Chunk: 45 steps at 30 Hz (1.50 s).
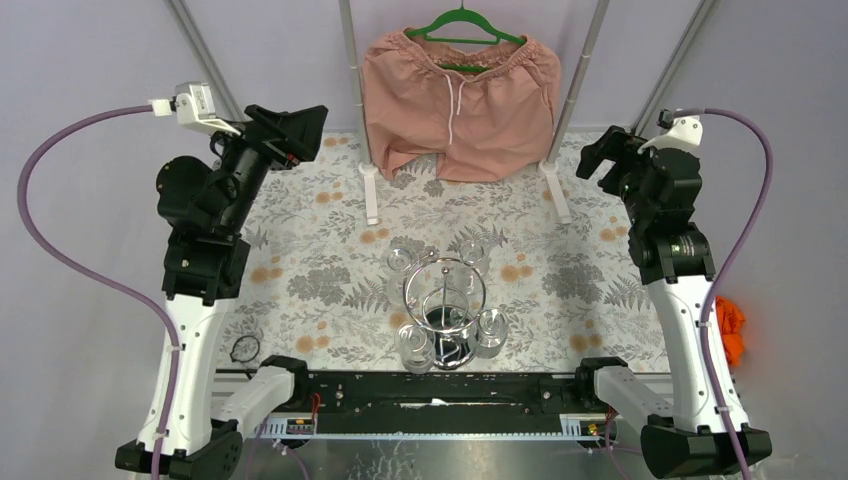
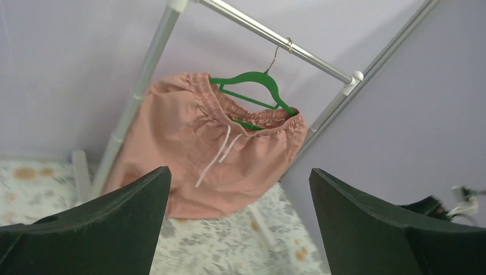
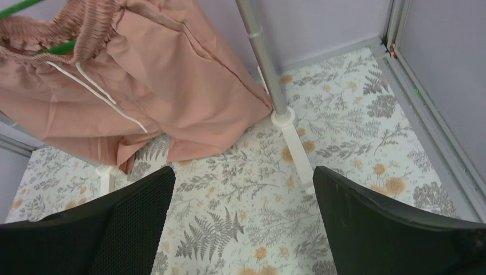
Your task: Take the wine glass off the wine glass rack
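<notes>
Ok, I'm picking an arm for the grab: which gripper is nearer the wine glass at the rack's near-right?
Right. The right gripper hangs raised, back-right of that wine glass; the left gripper is farther off, raised back-left.

The tabletop (image 1: 320, 270) wears a white cloth printed with grey ferns and leaves, dotted with small orange blooms. The shorts (image 1: 460, 100) are salmon pink with a white drawstring (image 2: 214, 156), on a bright green hanger (image 1: 462, 22). The rail (image 1: 350, 70) is silver-grey with white feet. The rack (image 1: 445, 290) is shiny chrome over a dark mirrored base, and the glasses (image 1: 491, 326) are clear. The arms (image 1: 195, 330) are black above and white below, with purple cables (image 1: 40, 190). The left claw (image 2: 240, 177) and right claw (image 3: 243, 177) have black fingers. The walls (image 1: 90, 50) are pale lilac-grey. An orange thing (image 1: 729, 325) shows at the right edge.
</notes>
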{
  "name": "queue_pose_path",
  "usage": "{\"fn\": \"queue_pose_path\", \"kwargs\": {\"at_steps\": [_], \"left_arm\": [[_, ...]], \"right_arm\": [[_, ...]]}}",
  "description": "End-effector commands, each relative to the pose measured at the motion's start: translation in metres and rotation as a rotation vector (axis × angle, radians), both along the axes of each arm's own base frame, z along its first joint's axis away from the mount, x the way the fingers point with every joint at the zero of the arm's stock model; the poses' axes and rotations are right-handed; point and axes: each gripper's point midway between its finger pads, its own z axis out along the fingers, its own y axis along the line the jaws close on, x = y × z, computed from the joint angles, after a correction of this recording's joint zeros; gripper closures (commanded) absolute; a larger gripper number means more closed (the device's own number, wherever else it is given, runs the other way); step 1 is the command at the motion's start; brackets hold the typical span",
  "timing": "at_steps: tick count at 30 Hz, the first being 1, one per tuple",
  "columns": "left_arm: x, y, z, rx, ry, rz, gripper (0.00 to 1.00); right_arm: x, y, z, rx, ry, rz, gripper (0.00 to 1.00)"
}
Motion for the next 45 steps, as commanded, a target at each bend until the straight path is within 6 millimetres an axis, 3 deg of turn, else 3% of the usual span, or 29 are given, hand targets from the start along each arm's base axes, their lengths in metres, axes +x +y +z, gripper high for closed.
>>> {"fn": "queue_pose_path", "kwargs": {"at_steps": [1,4,8,11,13,15,17,20,22,24,30,36,43,45], "left_arm": [[0.004,0.004,-0.010,-0.236,0.139,0.015,0.01],[0.002,0.006,-0.003,-0.349,0.151,0.014,0.01],[-0.006,-0.003,0.023,-0.348,0.093,-0.054,0.01],[-0.032,-0.038,0.051,-0.180,-0.113,-0.288,0.01],[-0.053,-0.048,0.060,-0.124,-0.244,-0.373,0.01],[-0.062,-0.045,0.062,-0.113,-0.320,-0.359,0.01],[-0.048,-0.039,0.050,-0.214,-0.201,-0.327,0.01],[-0.046,-0.058,0.045,-0.170,-0.143,-0.442,0.01],[-0.044,-0.070,0.036,-0.184,-0.068,-0.525,0.01],[-0.032,-0.068,0.017,-0.223,0.064,-0.492,0.01],[-0.038,-0.057,-0.051,-0.239,0.228,-0.397,0.01],[-0.044,-0.065,-0.091,-0.204,0.327,-0.446,0.01],[-0.032,-0.043,-0.152,-0.108,0.439,-0.263,0.01],[-0.035,-0.042,-0.158,-0.104,0.445,-0.258,0.01]], "right_arm": [[-0.006,-0.001,0.011,0.030,0.031,-0.017,0.00],[-0.018,0.013,0.025,0.141,-0.002,0.032,0.00],[-0.034,0.044,0.048,0.309,-0.142,0.176,0.00],[-0.037,0.041,0.049,0.339,-0.059,0.136,0.01],[-0.041,0.034,0.041,0.302,0.019,0.101,0.00],[-0.050,0.033,0.040,0.273,0.028,0.104,0.00],[-0.062,0.042,0.044,0.272,-0.014,0.168,0.00],[-0.079,0.070,0.046,0.342,-0.046,0.332,0.02],[-0.087,0.088,0.039,0.398,-0.018,0.426,0.03],[-0.093,0.101,0.025,0.443,0.042,0.496,0.07],[-0.103,0.115,-0.001,0.497,0.103,0.576,0.14],[-0.119,0.129,-0.019,0.578,0.174,0.657,0.19],[-0.128,0.135,-0.056,0.636,0.252,0.678,0.26],[-0.131,0.138,-0.064,0.654,0.282,0.692,0.31]]}}
